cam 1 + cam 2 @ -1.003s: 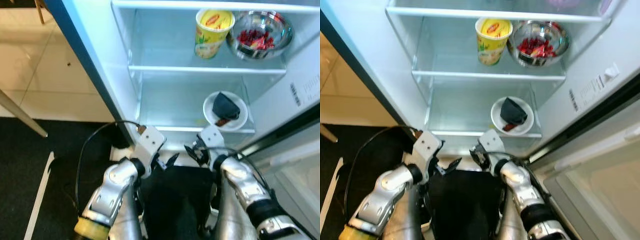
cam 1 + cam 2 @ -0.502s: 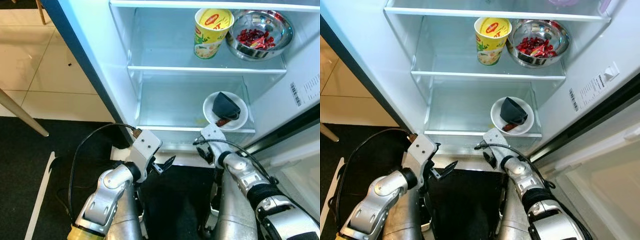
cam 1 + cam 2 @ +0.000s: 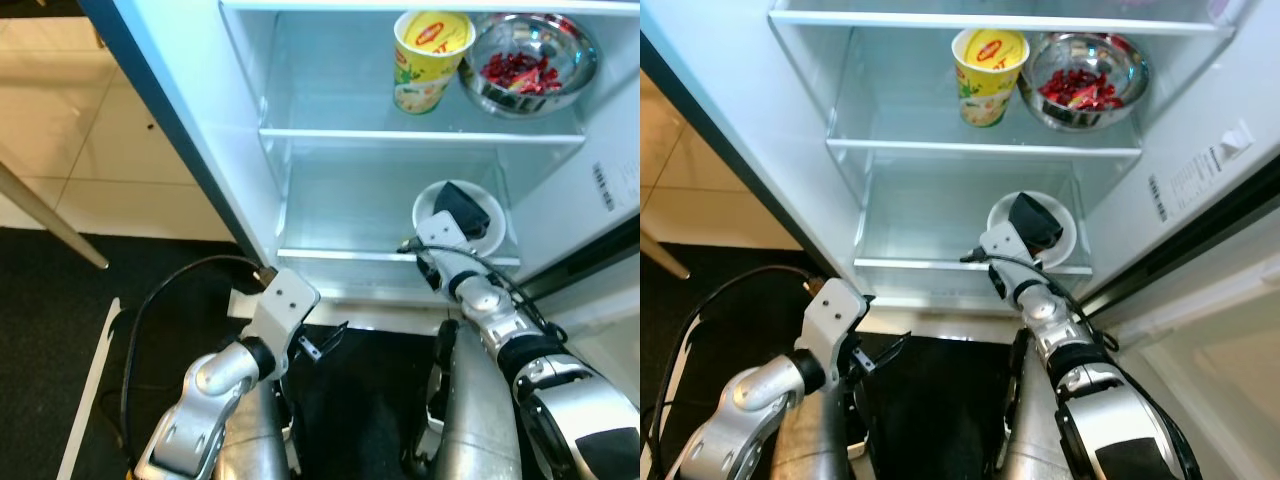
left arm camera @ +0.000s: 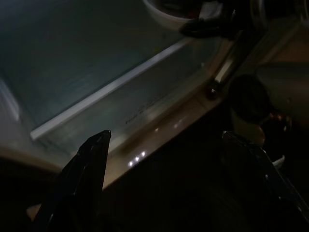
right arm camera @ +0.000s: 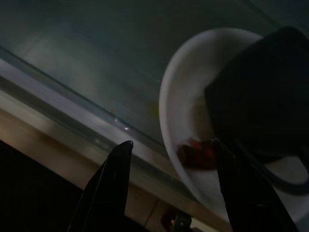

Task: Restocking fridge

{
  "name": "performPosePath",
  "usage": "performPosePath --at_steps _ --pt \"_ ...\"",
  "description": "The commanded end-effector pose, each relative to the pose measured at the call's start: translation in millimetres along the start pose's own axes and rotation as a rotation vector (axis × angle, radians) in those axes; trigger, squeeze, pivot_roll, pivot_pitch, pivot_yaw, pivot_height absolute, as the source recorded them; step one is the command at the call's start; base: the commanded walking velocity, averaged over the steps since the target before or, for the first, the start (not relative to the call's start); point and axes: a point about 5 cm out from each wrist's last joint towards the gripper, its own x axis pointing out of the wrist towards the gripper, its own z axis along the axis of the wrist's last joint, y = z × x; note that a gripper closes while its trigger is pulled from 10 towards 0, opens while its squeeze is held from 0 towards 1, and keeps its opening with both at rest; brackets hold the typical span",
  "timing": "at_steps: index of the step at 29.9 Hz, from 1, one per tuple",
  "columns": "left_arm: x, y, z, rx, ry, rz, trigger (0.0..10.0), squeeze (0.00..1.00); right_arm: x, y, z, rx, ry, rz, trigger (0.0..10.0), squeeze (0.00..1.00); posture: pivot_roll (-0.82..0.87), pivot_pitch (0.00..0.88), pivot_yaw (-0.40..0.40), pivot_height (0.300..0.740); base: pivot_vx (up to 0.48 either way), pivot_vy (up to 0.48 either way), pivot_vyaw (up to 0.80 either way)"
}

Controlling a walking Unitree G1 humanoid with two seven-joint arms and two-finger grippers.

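Observation:
A white plate (image 3: 488, 236) with a dark cup on its side sits at the right of the fridge's lower glass shelf (image 3: 340, 215). On the shelf above stand a yellow noodle cup (image 3: 429, 58) and a steel bowl (image 3: 525, 65) of red pieces. My right gripper (image 5: 173, 143) is open at the shelf's front edge, just short of the plate (image 5: 169, 96); the cup (image 5: 260, 92) and a red bit (image 5: 198, 153) lie ahead of its fingers. My left gripper (image 3: 322, 340) hangs open below the fridge's front, holding nothing.
The fridge door (image 3: 150, 90) stands open at the right, with tiled floor (image 3: 70, 150) beyond the fridge's left side. A black mat (image 3: 60, 330) and a black cable (image 3: 170, 290) lie at my left. The left part of both shelves is bare glass.
My right gripper has reached forward to the lower shelf's front edge by the plate. The left gripper has shifted slightly.

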Motion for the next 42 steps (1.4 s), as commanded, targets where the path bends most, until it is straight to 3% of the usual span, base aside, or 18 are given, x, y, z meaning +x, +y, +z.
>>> performPosePath --at_steps 1,6,9,13,14,16,21,28,38,40,42 --pt "-6.6 -2.7 -6 -0.006 0.039 -0.01 10.0 0.0 -1.3 3.4 -11 0.012 0.046 0.008 10.0 0.0 0.28 0.453 0.041 0.516 0.0 0.0 0.0" --pt "-15.6 -6.1 -6 -0.01 0.055 -0.011 10.0 0.0 -0.3 0.5 -6 -0.03 0.033 -0.024 10.0 0.0 0.3 0.487 0.055 0.516 0.0 0.0 0.0" --pt "-26.0 -10.5 -5 -0.017 0.073 -0.01 10.0 0.0 -0.3 -6.0 -6 -0.109 0.035 -0.068 10.0 0.0 0.33 0.516 0.066 0.516 0.0 0.0 0.0" --pt "-28.2 -11.3 -4 -0.019 0.079 -0.008 10.0 0.0 -0.5 -10.1 -7 -0.163 0.037 -0.089 10.0 0.0 0.33 0.523 0.069 0.516 0.0 0.0 0.0" --pt "-31.9 -12.8 -2 -0.027 0.088 -0.006 10.0 0.0 -1.4 -23.2 -8 -0.22 0.045 -0.151 10.0 0.0 0.33 0.533 0.071 0.516 0.0 0.0 0.0" --pt "-33.0 -13.4 -2 -0.029 0.09 -0.006 10.0 0.0 -1.9 -28.4 -8 -0.24 0.046 -0.178 10.0 0.0 0.33 0.535 0.07 0.516 0.0 0.0 0.0" --pt "-32.4 -16.9 -1 -0.04 0.097 -0.007 10.0 0.0 -6.8 -64.5 -3 -0.284 0.033 -0.391 10.0 0.0 0.32 0.531 0.064 0.516 0.0 0.0 0.0" --pt "-29.7 -19.2 0 -0.045 0.101 -0.013 10.0 0.0 -9.7 -81.0 7 -0.345 0.0 -0.502 10.0 0.0 0.32 0.515 0.064 0.516 0.0 0.0 0.0" --pt "-22.5 -14.5 1 -0.038 0.094 -0.005 10.0 0.0 -7.7 -71.9 5 -0.277 0.006 -0.455 10.0 0.0 0.3 0.484 0.048 0.516 0.0 0.0 0.0" --pt "-16.3 -14.1 2 -0.036 0.08 -0.001 10.0 0.0 -8.1 -67.7 -3 -0.191 0.006 -0.421 10.0 0.0 0.27 0.459 0.03 0.516 0.0 0.0 0.0" --pt "-14.1 -14.0 2 -0.036 0.077 -0.001 10.0 0.0 -8.4 -67.2 -4 -0.17 0.004 -0.419 10.0 0.0 0.27 0.454 0.026 0.516 0.0 0.0 0.0"
